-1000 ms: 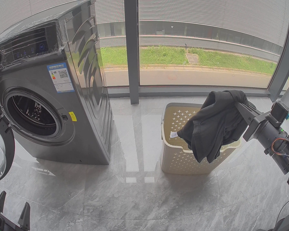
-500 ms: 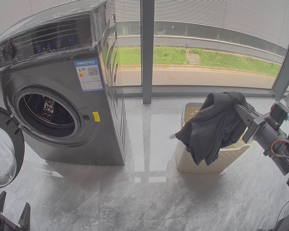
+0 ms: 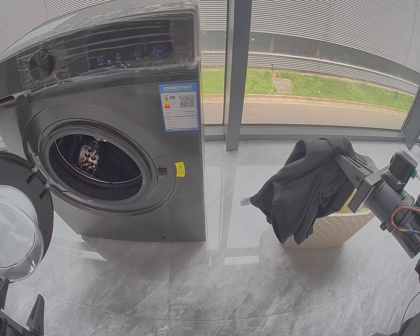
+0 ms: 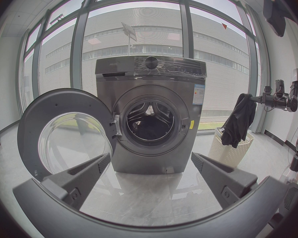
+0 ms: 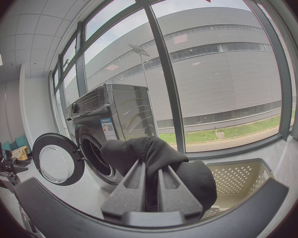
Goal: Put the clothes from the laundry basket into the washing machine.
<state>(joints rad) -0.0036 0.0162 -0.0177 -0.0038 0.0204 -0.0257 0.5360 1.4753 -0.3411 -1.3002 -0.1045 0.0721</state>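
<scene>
A dark grey garment (image 3: 308, 187) hangs from my right gripper (image 3: 343, 157), which is shut on its upper fold above the cream laundry basket (image 3: 336, 229). The right wrist view shows the cloth (image 5: 149, 152) pinched between the two closed fingers, with the basket (image 5: 241, 179) just behind. The grey washing machine (image 3: 116, 117) stands at the left with its round door (image 3: 14, 220) swung open and the drum (image 3: 98, 164) dark inside. My left gripper (image 3: 16, 302) sits low at the near left, open and holding nothing; the left wrist view faces the drum opening (image 4: 150, 121).
A large window wall with a grey post (image 3: 238, 61) runs behind the machine and basket. Glossy grey floor tiles (image 3: 228, 281) spread between me and the washer. The open door (image 4: 66, 133) juts out toward my left arm.
The head view has swung left: machine and basket sit further right in the picture. The right gripper keeps its hold on the garment, which now hangs off the basket's left side. The left gripper has moved across at the same height.
</scene>
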